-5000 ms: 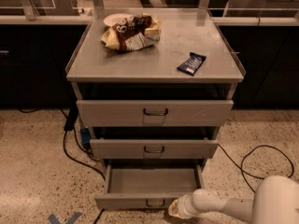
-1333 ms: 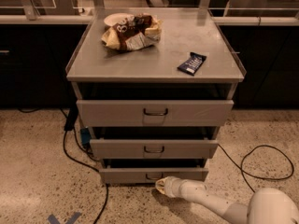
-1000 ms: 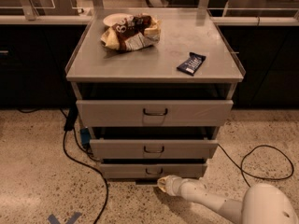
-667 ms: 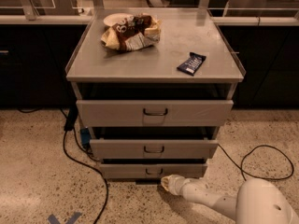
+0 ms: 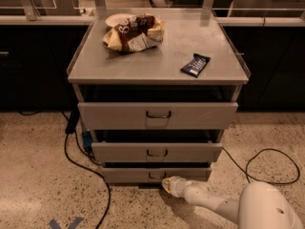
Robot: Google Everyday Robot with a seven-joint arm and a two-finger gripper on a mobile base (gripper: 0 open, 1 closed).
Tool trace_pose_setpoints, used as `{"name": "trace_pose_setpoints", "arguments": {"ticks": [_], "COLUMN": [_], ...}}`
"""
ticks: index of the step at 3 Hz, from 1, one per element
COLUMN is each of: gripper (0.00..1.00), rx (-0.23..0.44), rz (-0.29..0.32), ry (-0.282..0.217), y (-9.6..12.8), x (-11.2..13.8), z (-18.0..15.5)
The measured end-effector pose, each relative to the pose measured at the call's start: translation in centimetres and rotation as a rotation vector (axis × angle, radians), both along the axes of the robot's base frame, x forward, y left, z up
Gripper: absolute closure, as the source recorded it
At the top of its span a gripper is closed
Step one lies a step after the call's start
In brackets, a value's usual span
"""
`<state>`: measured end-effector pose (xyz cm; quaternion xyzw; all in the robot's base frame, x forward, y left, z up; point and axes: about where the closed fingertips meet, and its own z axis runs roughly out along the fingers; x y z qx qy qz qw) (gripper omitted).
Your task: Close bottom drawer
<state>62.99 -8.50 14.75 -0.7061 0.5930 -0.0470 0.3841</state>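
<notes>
The bottom drawer [image 5: 128, 174] is the lowest of three grey metal drawers in the cabinet. Its front sits pushed in, about flush under the middle drawer [image 5: 157, 152]. Its small dark loop handle [image 5: 155, 176] shows at the centre. My gripper [image 5: 169, 185] is low near the floor, just right of and slightly below that handle, close to the drawer front. My white arm runs from it to the bottom right corner.
The tall top drawer [image 5: 158, 115] is above. The cabinet top [image 5: 157, 66] holds a snack bag pile [image 5: 134, 32] and a dark blue bar [image 5: 195, 64]. Black cables [image 5: 86, 163] lie on the speckled floor left, and another cable [image 5: 267, 168] right.
Five seconds ago the bottom drawer stood pulled out; now it is pushed in. Over the last second my gripper has stayed close to the drawer front.
</notes>
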Motion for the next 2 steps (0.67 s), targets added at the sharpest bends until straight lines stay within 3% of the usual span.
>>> {"name": "trace_pose_setpoints", "arguments": {"ticks": [1,2], "gripper": [1.00,1.00], "rx": [-0.005,-0.005], "rz": [0.034,0.031], "ry": [-0.049,-0.048], "y": [2.06,1.79], "x": [1.90,1.87], "z": [0.78,0.98]}}
